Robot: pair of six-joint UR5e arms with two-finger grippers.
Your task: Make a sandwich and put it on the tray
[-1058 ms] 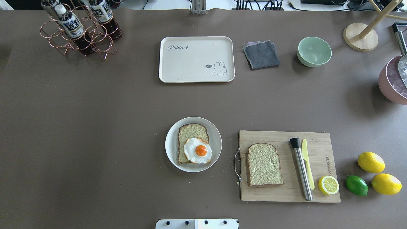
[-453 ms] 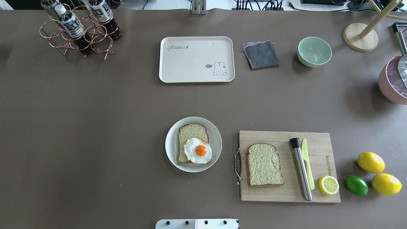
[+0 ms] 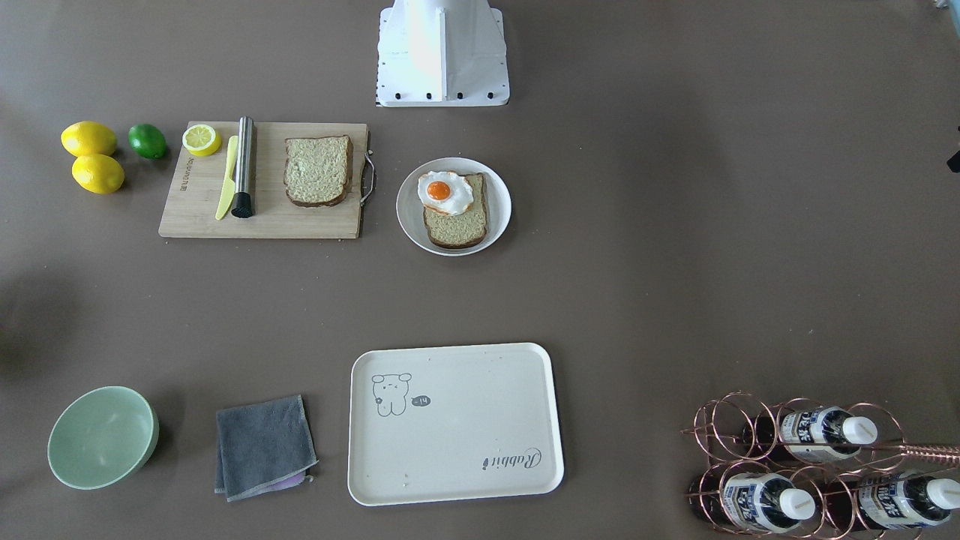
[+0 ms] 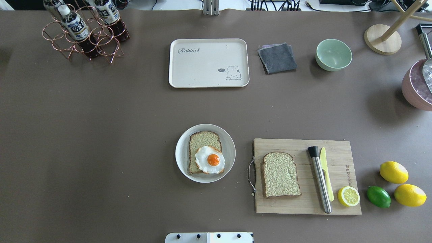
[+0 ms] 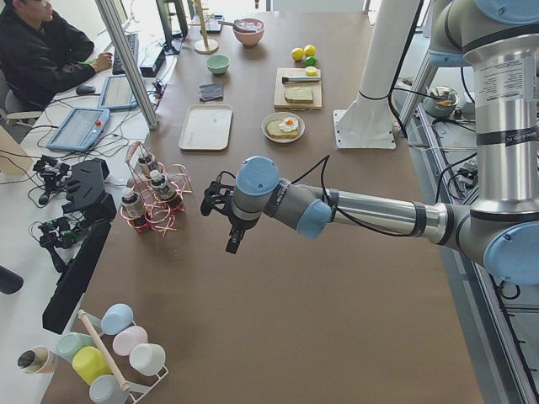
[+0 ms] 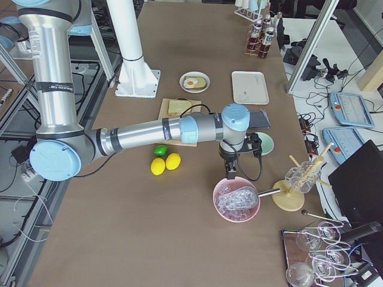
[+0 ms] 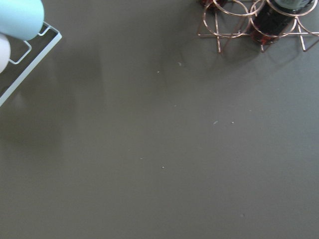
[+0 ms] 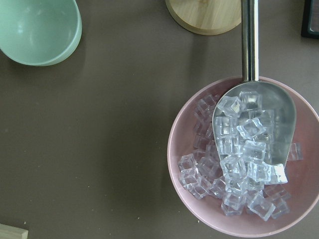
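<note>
One bread slice [image 4: 204, 140] lies on a round white plate [image 4: 180, 152] with the fried egg [image 4: 210, 159] on its near end. A second bread slice [image 4: 280, 174] lies on the wooden cutting board [image 4: 337, 148]. The cream tray [image 4: 202, 67] sits empty at the far middle. The left gripper [image 5: 233, 242] shows only in the exterior left view, hanging over bare table near the bottle rack; it is open and empty. The right gripper [image 6: 230, 170] shows only in the exterior right view, above the pink ice bowl; it is open.
A copper bottle rack [image 4: 84, 30] stands far left. A grey cloth [image 4: 277, 58] and a green bowl [image 4: 333, 54] lie right of the tray. The pink ice bowl [image 4: 413, 87] with a scoop is at the right edge. A metal cylinder [image 4: 320, 179], yellow knife, lemons and a lime are near the board.
</note>
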